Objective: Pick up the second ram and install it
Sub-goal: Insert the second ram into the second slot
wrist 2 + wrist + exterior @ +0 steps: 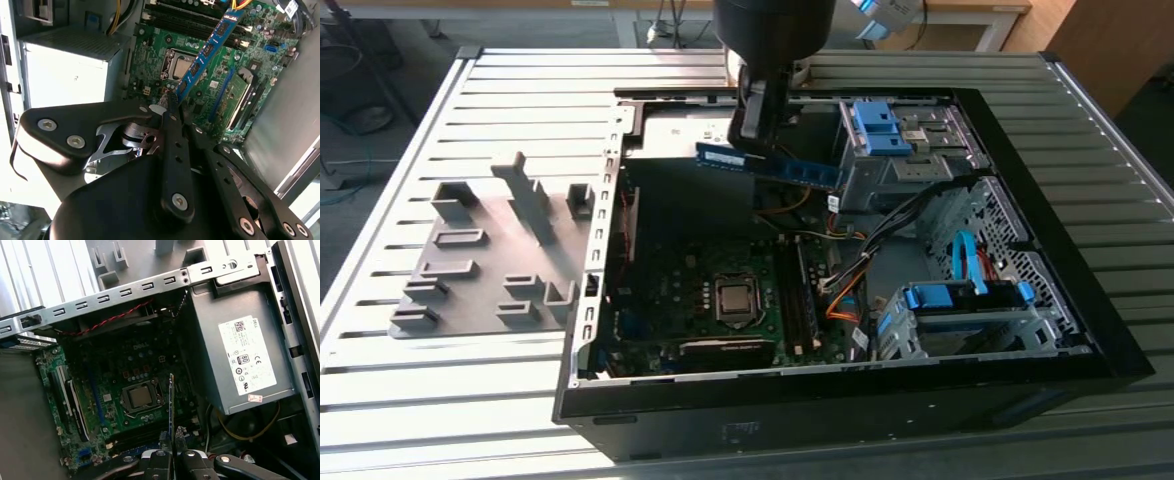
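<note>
Your pincer [753, 138] is pinching the second ram [771, 166] near its middle. You see the stick in the air over the open computer case [854, 400], apart from the motherboard [720, 290].

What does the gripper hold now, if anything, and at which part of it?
The gripper is shut on the second ram, pinching its flat faces near the middle; both ends jut out free above the motherboard.

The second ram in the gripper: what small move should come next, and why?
Probably lower the second ram toward the memory slots: the gripper holds it near its middle above the open case, well apart from them.
</note>
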`<act>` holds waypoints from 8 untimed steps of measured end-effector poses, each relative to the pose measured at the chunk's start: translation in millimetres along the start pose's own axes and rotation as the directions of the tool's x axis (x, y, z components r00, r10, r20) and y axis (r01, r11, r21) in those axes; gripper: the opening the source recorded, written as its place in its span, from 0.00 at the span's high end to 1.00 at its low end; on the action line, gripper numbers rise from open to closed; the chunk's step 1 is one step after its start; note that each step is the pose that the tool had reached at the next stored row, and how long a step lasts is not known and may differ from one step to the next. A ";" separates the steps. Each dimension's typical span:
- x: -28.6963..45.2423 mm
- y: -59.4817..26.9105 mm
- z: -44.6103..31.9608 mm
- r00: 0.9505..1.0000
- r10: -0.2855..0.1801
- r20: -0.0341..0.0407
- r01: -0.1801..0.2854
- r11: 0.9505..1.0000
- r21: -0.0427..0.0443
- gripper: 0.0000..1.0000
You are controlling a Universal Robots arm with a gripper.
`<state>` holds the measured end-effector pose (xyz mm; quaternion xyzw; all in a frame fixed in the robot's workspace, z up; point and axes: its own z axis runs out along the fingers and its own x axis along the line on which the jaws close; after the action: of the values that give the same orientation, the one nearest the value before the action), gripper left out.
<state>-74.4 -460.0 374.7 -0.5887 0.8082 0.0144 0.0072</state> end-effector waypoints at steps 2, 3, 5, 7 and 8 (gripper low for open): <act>-0.1 -0.2 0.1 1.000 0.019 0.000 -0.019 1.000 0.001 0.86; -0.1 -0.3 0.1 1.000 0.028 0.000 -0.028 1.000 0.001 0.86; -0.2 -0.6 0.2 0.999 0.047 0.001 -0.047 0.999 0.001 0.86; -0.2 -0.8 0.3 0.998 0.065 0.001 -0.065 0.998 0.002 0.86; -0.3 -0.9 0.3 0.997 0.074 0.001 -0.074 0.997 0.002 0.86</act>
<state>-73.4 -460.0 374.4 -0.5583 0.8295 0.0141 0.0078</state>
